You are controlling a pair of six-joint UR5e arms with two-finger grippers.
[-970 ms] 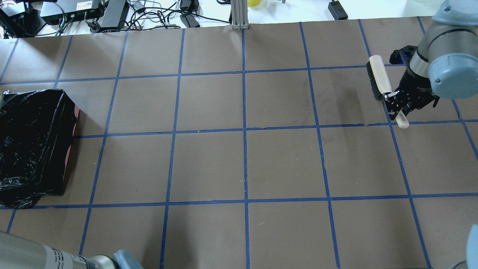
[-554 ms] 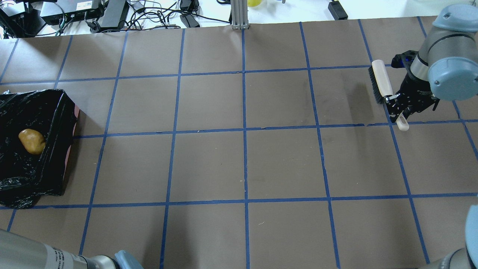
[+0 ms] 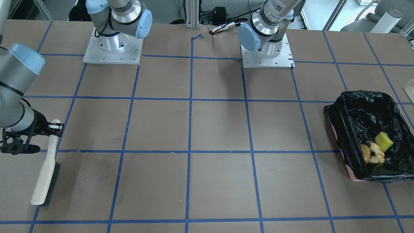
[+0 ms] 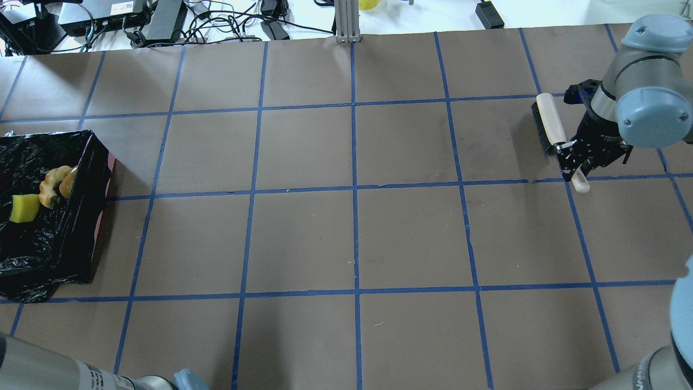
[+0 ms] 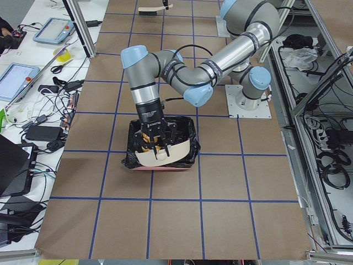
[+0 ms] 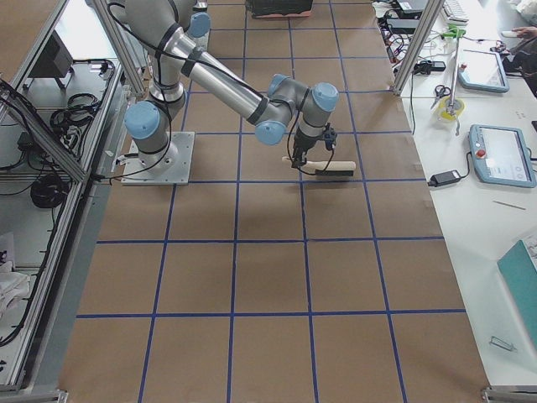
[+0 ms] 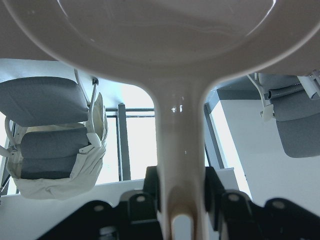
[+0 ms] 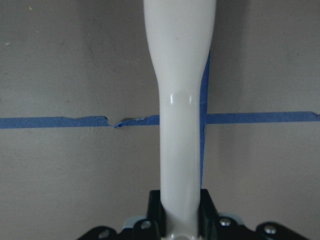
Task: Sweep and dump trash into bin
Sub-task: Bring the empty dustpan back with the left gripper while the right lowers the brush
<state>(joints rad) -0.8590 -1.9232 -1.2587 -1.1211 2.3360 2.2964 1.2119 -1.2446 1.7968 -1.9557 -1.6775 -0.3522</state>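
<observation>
The bin (image 4: 86, 216), pink with a black bag, stands at the table's left end and also shows in the front view (image 3: 346, 129). In it lie the yellow sponge chunk (image 4: 24, 208), the pale crescent slice (image 4: 47, 188) and the golden-brown lump (image 4: 69, 183). My left gripper (image 7: 181, 200) is shut on the handle of the beige dustpan (image 5: 162, 155), which is tipped over the bin (image 5: 190, 141). My right gripper (image 4: 571, 157) is shut on the handle of a brush (image 4: 548, 122) at the far right; the handle fills the right wrist view (image 8: 180, 100).
Brown paper with a blue tape grid (image 4: 354, 189) covers the table. Cables and power boxes (image 4: 135, 16) lie beyond the far edge. An aluminium post (image 4: 346, 19) stands at the far middle. The two arm bases (image 3: 111, 48) sit at the robot's side.
The bin first showed only black bag, then the brown lump, and now the sponge and crescent lie in it too. My right gripper and brush shifted slightly.
</observation>
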